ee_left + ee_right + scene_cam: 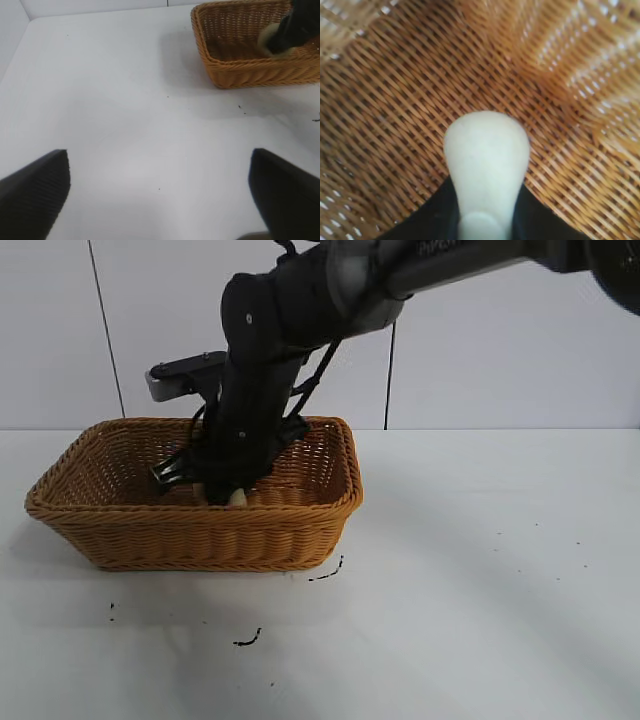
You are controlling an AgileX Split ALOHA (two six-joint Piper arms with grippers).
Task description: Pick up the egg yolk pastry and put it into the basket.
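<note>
Right pincer (232,495) reaches down inside the basket (300,530), pinching the pastry (486,155) just above the woven floor. Left pincer (160,190) hangs spread over the bench (125,110).

White bench (480,570) carrying one wicker basket (200,540).

Bench surface is matte white and meets a pale wall behind. The orange-brown basket sits flat on it toward the exterior view's left. Small dark marks (248,640) lie on the bench just in front of the basket, with faint specks farther right.
</note>
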